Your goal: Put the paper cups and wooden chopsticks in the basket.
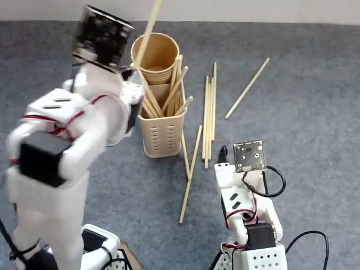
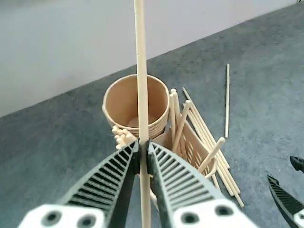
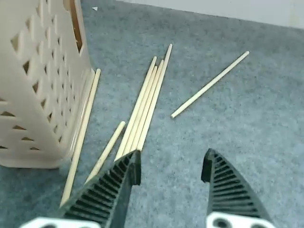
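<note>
Left wrist view: chopstick [image 2: 139,57] in pincer [image 2: 143,145]

This looks like a robotics lab bench. Grey felt covers the counter [image 1: 315,84] under my left hand [image 2: 142,146], and a bare pale wall [image 2: 57,38] stands beyond it. Loose cables [image 1: 283,183] and an exposed circuit board [image 1: 249,156] ride my right arm [image 1: 247,208].

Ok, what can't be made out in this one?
Upper end of the held chopstick in the left end effector: cut off by the top edge, high and left wrist views.
Left side of the basket: behind the left arm, high view.
Number of paper cups: nested rims too small to count.
Number of chopsticks in the basket: they overlap.
</note>
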